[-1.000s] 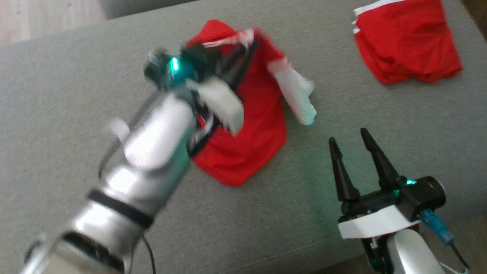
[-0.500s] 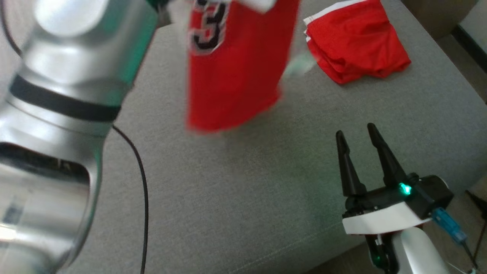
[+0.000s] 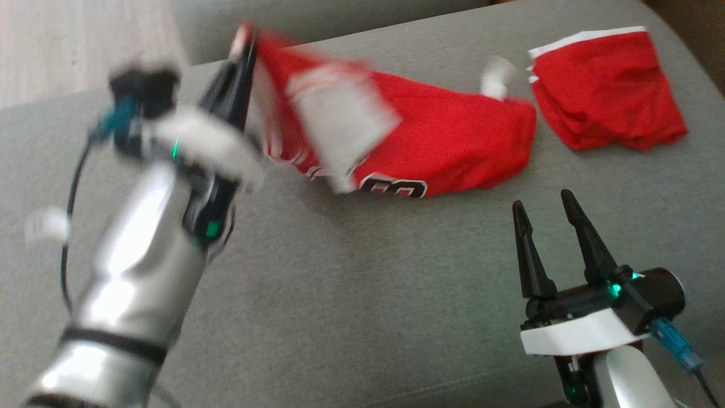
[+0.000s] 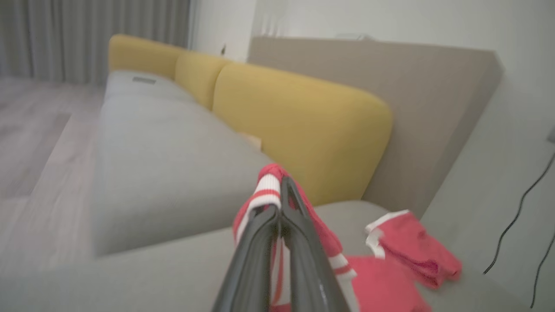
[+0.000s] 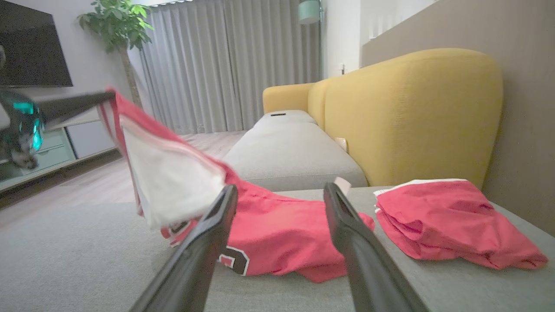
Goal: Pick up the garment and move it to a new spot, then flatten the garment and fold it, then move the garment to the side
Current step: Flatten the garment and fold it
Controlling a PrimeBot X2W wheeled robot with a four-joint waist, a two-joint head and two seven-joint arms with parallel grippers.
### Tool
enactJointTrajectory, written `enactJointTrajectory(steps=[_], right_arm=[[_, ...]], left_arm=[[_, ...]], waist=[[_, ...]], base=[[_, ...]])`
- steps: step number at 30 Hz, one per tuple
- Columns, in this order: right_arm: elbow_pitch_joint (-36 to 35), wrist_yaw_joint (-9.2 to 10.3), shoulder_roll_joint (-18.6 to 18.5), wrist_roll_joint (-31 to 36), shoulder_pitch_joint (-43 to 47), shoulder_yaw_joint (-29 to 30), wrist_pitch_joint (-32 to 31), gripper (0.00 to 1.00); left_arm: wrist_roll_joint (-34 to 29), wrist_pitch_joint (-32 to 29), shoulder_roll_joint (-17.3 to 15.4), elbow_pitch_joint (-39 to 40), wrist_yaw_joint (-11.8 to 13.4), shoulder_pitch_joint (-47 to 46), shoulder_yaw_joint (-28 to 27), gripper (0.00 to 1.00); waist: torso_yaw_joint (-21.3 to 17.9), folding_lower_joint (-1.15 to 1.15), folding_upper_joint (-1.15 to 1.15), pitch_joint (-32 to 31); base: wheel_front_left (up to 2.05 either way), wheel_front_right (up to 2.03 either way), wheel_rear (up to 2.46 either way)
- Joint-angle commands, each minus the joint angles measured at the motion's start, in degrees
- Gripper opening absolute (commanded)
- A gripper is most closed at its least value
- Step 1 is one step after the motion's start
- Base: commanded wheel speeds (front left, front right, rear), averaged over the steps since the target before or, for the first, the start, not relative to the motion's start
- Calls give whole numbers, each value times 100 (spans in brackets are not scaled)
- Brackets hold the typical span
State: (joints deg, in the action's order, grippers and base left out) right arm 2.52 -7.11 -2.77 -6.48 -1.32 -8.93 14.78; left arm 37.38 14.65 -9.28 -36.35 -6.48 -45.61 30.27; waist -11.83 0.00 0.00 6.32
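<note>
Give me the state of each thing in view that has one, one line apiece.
left gripper, shut on the jersey's striped edge, raised.
right gripper, open, empty, apart from the cloth.
jersey, one end lifted, the rest lying rumpled on the grey cushion, not yet flat.
folded red garment, folded, lying on the cushion beside the jersey, not held.

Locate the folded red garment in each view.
Head view: folded red garment upper right.
Left wrist view: folded red garment lower right.
Right wrist view: folded red garment right of centre, below the yellow backrest.
Shared landmark: the numbered red jersey beside it.
</note>
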Motion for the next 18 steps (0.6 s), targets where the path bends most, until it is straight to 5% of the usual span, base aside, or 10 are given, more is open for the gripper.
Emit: enactJointTrajectory(steps=[1, 8, 9, 10, 18], right_arm=[[-206, -37, -11, 41, -107, -106, 22, 100], [-158, -37, -11, 142, -167, -186, 22, 100], [-155, -37, -11, 149, -174, -193, 22, 100], [-149, -37, -11, 157, -178, -202, 22, 100], [-98, -37, -11, 238, -13, -199, 22, 100]], left_arm=[[34, 35, -267, 135, 35, -40, -323, 0], [-96, 35, -500, -172, 67, 479, -737, 0], [-134, 35, -519, -211, 66, 472, -783, 38], [-167, 35, -529, -245, 85, 468, -857, 96], [-891, 35, -251, 772, 498, 1306, -1994, 100]], waist=[[173, 0, 0, 89], [315, 0, 0, 227], [316, 0, 0, 229], [313, 0, 0, 226], [311, 0, 0, -43]], base=[[0, 0, 0], [0, 0, 0], [0, 0, 0], [0, 0, 0], [0, 0, 0]])
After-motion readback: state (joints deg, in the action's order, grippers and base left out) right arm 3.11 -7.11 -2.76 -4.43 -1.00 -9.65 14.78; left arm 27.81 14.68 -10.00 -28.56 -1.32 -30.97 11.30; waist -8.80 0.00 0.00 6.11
